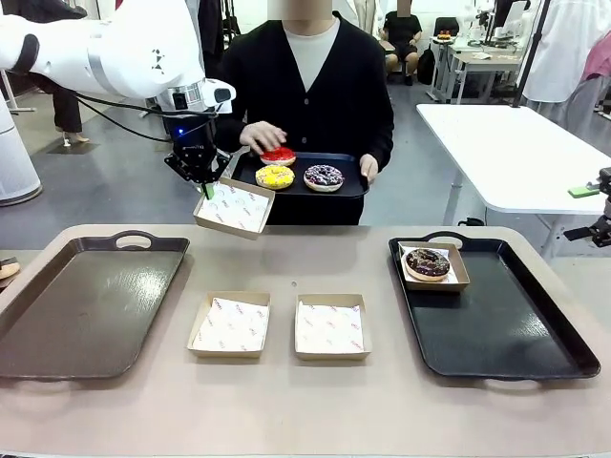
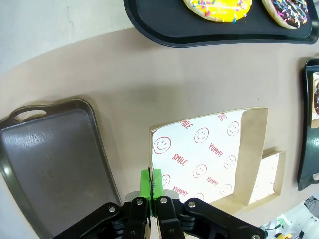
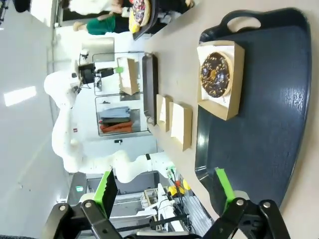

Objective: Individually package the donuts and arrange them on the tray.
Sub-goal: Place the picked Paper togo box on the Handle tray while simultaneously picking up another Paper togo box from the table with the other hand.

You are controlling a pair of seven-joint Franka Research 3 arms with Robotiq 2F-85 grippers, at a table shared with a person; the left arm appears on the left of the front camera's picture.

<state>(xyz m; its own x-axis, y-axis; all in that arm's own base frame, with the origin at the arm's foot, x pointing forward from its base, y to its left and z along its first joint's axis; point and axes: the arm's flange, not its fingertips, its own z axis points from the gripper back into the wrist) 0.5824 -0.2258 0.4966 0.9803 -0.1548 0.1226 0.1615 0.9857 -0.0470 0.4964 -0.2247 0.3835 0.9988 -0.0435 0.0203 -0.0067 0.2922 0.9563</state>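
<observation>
Four donuts are showing in the front view: the red donut [image 1: 279,154], yellow donut [image 1: 275,176] and drizzled donut [image 1: 324,176] at upper centre, and the chocolate donut [image 1: 428,263] at middle right. Four boxes are showing: a raised box [image 1: 234,208] left of upper centre, a left box [image 1: 230,325] and a right box [image 1: 329,328] at lower centre, and a filled box [image 1: 461,272] at middle right. Three trays are showing: a left tray [image 1: 91,305] at lower left, a right tray [image 1: 516,324] at lower right and a far tray [image 1: 355,187] at upper centre.

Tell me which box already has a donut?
The box on the right tray; the two table boxes and the left gripper's box are empty.
</observation>
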